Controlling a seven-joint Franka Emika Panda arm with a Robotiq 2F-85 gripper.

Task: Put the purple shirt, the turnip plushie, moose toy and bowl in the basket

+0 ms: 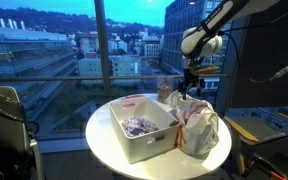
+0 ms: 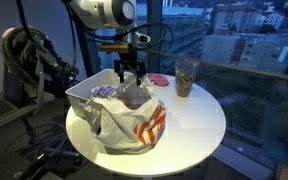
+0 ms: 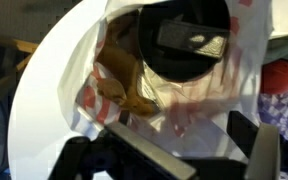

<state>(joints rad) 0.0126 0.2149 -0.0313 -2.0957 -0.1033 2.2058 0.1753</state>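
Note:
A white basket [image 1: 156, 143] [image 2: 81, 97] stands on the round white table [image 1: 104, 135] [image 2: 199, 125] with the purple shirt [image 1: 136, 125] [image 2: 102, 90] inside. Next to it lies a white plastic bag with red print [image 1: 199, 130] [image 2: 134, 125] [image 3: 199, 110]. My gripper [image 1: 191, 85] [image 2: 132, 85] [image 3: 189, 150] is open right over the bag's top, with its fingers on either side of the plastic. In the wrist view a brown soft thing, likely the moose toy [image 3: 119, 75], and a dark round object [image 3: 184, 40] lie in the bag's mouth. A small pink thing [image 2: 159, 78] sits behind the gripper. I cannot pick out the turnip plushie.
A glass cup with dark contents [image 2: 186, 75] [image 1: 166, 90] stands at the table's window side. Windows are close behind the table. A chair [image 1: 6, 125] and cables stand beside it. Bare tabletop shows in an exterior view [image 2: 199, 125].

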